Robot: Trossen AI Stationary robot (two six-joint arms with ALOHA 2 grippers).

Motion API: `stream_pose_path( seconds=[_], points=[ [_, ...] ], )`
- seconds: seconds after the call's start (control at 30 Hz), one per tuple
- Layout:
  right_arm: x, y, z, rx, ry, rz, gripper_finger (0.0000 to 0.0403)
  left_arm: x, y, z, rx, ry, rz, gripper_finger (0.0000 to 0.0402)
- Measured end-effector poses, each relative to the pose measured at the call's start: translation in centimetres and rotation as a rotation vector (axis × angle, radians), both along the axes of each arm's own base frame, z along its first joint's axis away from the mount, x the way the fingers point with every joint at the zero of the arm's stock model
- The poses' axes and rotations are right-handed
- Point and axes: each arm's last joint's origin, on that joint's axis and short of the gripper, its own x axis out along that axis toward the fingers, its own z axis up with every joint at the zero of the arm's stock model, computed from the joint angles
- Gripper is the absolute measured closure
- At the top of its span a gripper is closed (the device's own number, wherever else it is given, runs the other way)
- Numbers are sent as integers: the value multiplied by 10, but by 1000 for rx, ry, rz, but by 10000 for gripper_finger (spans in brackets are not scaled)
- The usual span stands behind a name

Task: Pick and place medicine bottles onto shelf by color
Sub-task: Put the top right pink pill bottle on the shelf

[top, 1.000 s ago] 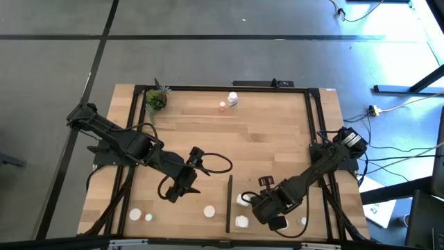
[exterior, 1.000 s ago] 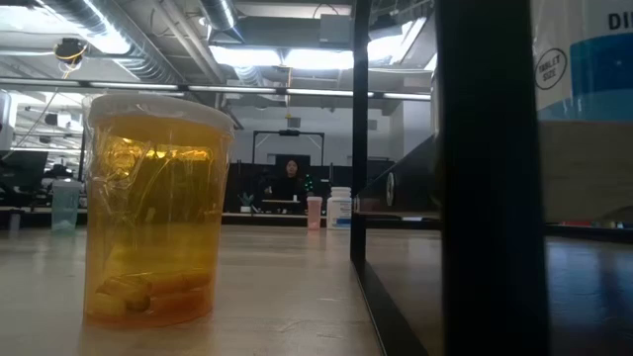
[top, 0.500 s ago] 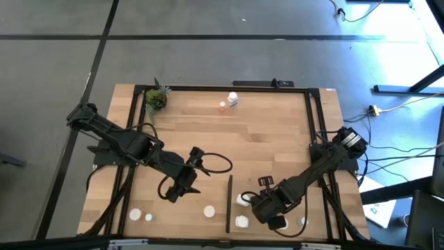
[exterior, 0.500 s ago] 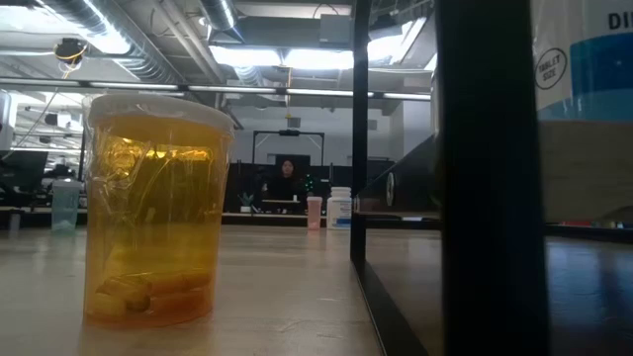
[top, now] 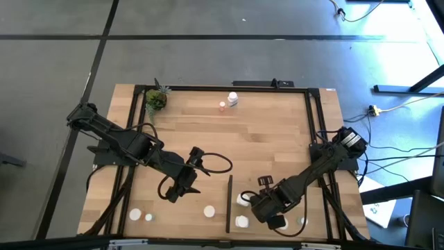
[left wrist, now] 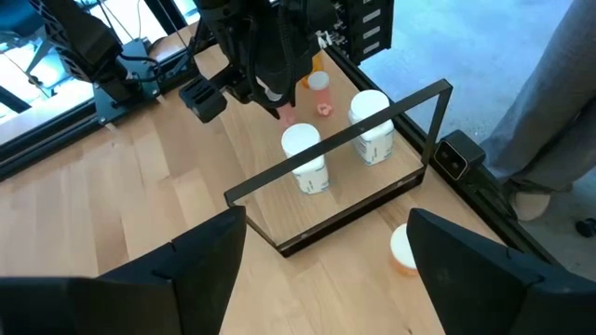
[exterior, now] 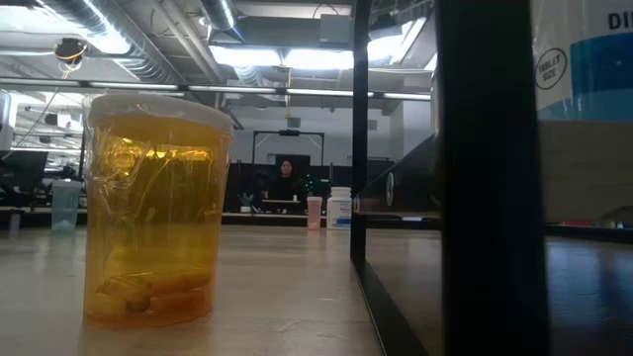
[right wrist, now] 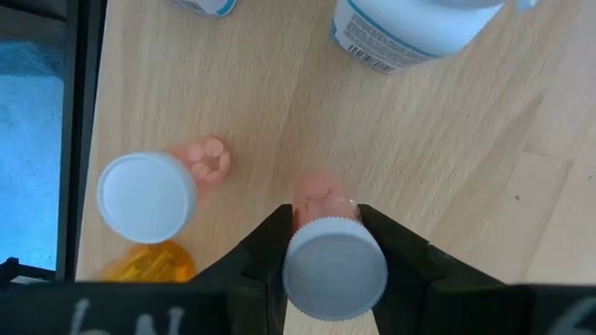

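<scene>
Nothing has moved since the earlier frame. Right tool (right wrist: 333, 244) pinches a pink bottle (right wrist: 330, 253) with a white cap over the shelf (top: 291, 167) at the table's (top: 263, 139) near right. Left tool (top: 177, 191) hovers spread at near centre-left, empty. Two white bottles (left wrist: 305, 156) stand behind the shelf's black strip (top: 229, 203).

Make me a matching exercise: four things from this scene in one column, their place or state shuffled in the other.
1. potted plant
2. left pincer
3. right pincer
4. amber bottle

A. shut on a white-capped pink bottle
B. upright, closest to the low camera
C. at a corner of the table, on the left arm's side
D. open, holding nothing

Pairs: 1-C, 2-D, 3-A, 4-B
</scene>
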Motion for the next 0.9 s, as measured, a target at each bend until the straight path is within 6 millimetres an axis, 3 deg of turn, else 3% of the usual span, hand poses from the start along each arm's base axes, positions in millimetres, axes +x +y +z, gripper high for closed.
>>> stream_pose_path(
  seconds=[0.17,0.9],
  points=[
    [1,-2,-8,20,1,-4,290,0,0,0,0,0,0,109],
    [4,-8,-8,31,19,26,287,0,0,0,0,0,0,109]
  ],
)
